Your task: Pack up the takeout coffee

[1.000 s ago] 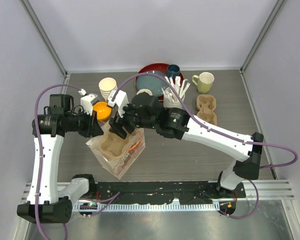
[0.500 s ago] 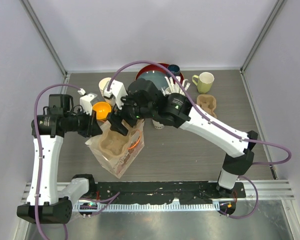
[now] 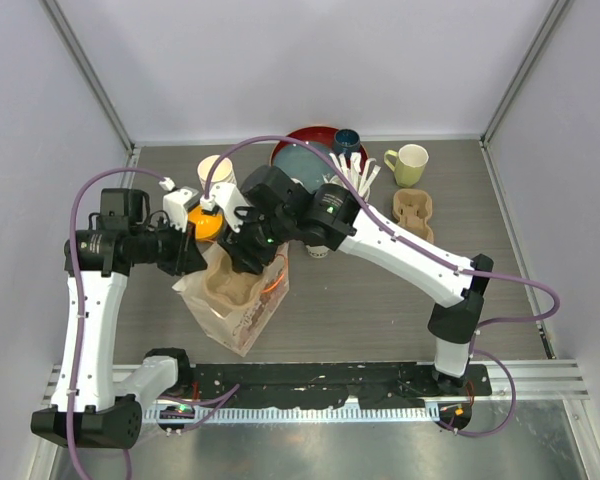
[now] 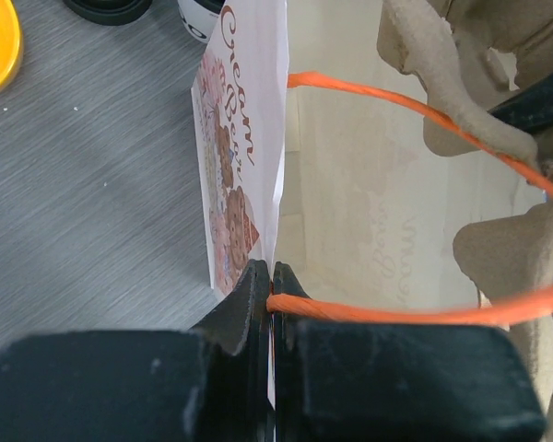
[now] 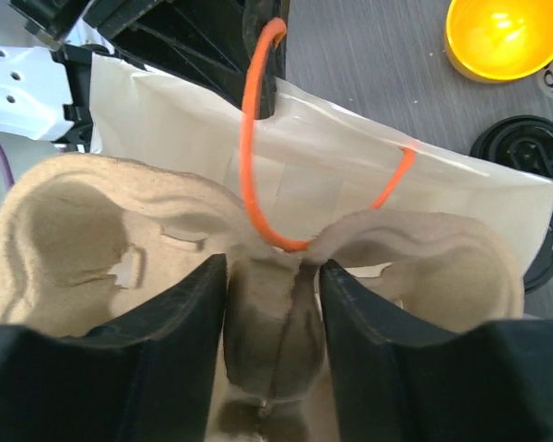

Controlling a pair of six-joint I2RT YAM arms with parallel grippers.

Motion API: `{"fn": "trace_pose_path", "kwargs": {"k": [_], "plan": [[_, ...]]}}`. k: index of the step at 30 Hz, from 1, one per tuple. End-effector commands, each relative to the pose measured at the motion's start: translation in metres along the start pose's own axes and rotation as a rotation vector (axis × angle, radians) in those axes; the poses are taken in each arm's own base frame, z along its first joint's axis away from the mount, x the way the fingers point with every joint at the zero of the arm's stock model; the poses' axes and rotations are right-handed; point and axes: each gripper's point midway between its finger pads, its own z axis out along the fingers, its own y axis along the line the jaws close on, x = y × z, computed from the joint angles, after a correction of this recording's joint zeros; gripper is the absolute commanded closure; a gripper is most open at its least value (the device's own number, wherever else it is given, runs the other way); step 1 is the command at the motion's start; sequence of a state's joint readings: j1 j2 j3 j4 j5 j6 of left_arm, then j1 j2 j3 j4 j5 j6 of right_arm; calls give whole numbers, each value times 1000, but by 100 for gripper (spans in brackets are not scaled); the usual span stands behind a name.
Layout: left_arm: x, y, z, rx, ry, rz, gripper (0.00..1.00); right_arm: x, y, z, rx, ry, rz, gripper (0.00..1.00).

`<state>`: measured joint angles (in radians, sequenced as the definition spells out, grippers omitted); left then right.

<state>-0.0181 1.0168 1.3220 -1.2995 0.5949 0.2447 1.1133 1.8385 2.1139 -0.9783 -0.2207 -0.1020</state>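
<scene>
My left gripper (image 3: 190, 252) (image 4: 271, 276) is shut on the rim of a white printed paper bag (image 3: 242, 312) (image 4: 235, 138), beside its orange handle (image 4: 396, 97), and holds the bag open. My right gripper (image 3: 242, 258) (image 5: 272, 276) is shut on the middle ridge of a brown cardboard cup carrier (image 3: 225, 285) (image 5: 101, 230) that sits in the bag's mouth. The takeout coffee is mostly hidden under my right arm. One black lid (image 5: 521, 147) and part of another (image 5: 546, 250) show beyond the bag. A white cup side (image 3: 317, 249) shows in the top view.
A yellow bowl (image 3: 205, 222) lies just behind the bag. At the back stand an unlidded paper cup (image 3: 216, 170), a red plate with a teal bowl (image 3: 302, 152), a dark teal mug (image 3: 347, 140), white stirrers (image 3: 355, 172) and a yellow-green mug (image 3: 410, 163). A second carrier (image 3: 413, 215) lies right.
My right arm has swung left and moved down to grip the cup carrier in the open bag. My left gripper has kept its hold on the bag rim.
</scene>
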Motion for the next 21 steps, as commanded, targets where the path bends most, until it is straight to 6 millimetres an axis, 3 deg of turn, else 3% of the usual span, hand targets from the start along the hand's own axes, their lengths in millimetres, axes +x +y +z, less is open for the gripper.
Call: {"fn": "trace_pose_path", "kwargs": {"k": [1,6,14,15,16,21], "plan": [[-9,-5,-8,0,-38,40,100,-16,6,-11,-28,-48,-2,54],[-15,-1,-9,-27,-59,15,100,-27,4,-18,-21,-94,22,75],[-27,12,-3,-104,-120,-101,100,-59,-16,-38,121,-256,57,91],[-29,14,-2,-109,-133,-102,100,-52,-18,-32,127,-251,62,93],[-30,12,-2,-102,-139,-103,100,-64,-19,-33,130,-309,52,95],[-23,11,5,-71,-100,-112,100,-70,-21,-41,153,-378,44,99]]}}
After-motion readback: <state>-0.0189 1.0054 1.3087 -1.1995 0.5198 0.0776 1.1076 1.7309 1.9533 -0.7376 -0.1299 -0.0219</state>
